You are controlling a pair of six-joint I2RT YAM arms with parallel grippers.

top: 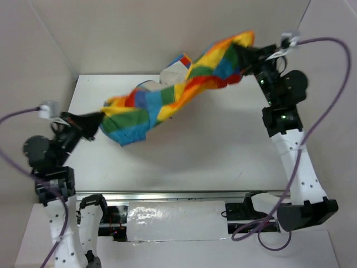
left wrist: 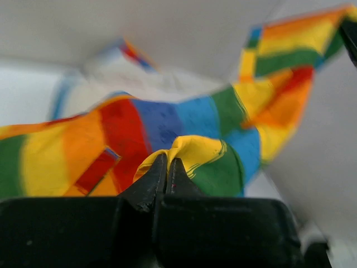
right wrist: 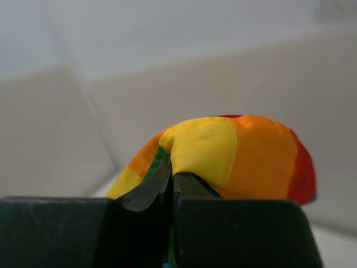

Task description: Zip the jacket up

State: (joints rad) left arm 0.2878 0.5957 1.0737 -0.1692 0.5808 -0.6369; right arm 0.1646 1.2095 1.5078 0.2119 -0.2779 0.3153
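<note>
White table | rainbow-striped fabric jacket stretched above, mid-frame | left gripper pinching lower-left end | right gripper pinching upper-right end

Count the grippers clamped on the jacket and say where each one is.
2. The left gripper is shut on the near-left end of the jacket; the right gripper is shut on its far-right end. No other gripper is in view.

Place: we take this for a robot lab booth.
Signs: we see white walls, a white table, and purple cables.
</note>
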